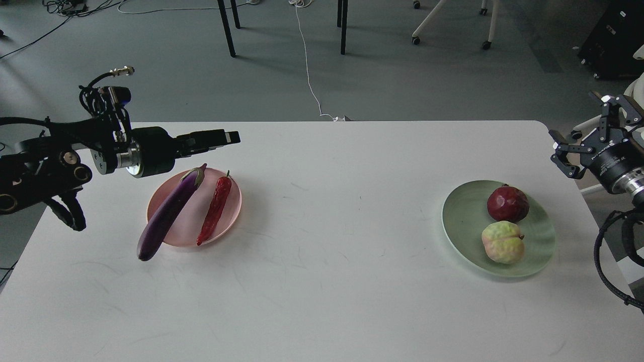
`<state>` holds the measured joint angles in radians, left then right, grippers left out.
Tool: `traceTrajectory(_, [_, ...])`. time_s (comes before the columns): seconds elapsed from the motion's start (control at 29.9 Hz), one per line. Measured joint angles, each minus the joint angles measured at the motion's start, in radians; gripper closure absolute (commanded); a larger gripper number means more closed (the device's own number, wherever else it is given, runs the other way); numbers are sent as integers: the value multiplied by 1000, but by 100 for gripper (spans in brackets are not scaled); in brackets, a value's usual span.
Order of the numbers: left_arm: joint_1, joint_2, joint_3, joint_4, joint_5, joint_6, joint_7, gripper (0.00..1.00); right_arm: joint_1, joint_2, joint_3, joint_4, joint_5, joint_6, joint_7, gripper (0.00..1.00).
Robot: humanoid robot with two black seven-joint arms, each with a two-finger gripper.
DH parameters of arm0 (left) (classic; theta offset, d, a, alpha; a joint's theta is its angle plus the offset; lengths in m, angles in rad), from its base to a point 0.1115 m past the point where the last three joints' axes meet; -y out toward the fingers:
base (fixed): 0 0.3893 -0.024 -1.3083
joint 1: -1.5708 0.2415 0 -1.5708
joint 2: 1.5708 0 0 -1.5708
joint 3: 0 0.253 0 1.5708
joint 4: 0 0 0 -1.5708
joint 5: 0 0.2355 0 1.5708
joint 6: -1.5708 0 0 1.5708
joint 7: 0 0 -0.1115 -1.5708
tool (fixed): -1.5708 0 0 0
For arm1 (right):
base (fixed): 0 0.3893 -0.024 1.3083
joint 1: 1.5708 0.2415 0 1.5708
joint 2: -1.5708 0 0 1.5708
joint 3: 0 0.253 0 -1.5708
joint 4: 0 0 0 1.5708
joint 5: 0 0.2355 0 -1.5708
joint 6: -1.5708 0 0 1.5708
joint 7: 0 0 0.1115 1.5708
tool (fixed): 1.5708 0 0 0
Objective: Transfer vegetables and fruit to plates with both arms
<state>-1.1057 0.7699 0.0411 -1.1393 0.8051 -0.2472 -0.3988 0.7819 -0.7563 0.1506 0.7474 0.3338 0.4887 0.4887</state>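
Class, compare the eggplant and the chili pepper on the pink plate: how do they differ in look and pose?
The eggplant is purple, thicker and longer; the chili pepper is red, slimmer and shorter. The eggplant overhangs the pink plate, its tip beyond the near rim; the chili lies almost wholly within it. Both are glossy, lying diagonally side by side.

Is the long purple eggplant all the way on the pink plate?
Not all the way. The long glossy purple eggplant lies across the round pink plastic plate, but its rounded bottom end sticks out past the rim over the white table.
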Motion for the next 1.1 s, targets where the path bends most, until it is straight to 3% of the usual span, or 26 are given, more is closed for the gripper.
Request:
traceTrajectory(0.1, [16, -26, -67, -4, -228, 0, -72, 9, 46, 0, 2, 9, -8, 0, 0, 3])
traceTrajectory(0.17, [34, -40, -119, -4, -351, -1, -85, 8, 78, 0, 2, 31, -16, 0, 0, 3])
traceTrajectory(0.23, [67, -45, -178, -4, -425, -9, -89, 1, 110, 0, 2, 76, -31, 0, 0, 3])
traceTrajectory(0.5, [296, -146, -444, 7, -494, -6, -90, 1, 182, 49, -2, 219, -53, 0, 0, 3])
traceTrajectory(0.87, [491, -215, -618, 56, -498, 5, -90, 1, 84, 121, 6, 268, -146, -89, 0, 1])
traceTrajectory(1.1, [575, -235, -711, 63, -532, -10, -10, 1, 15, 130, 115, 265, -160, -90, 0, 1])
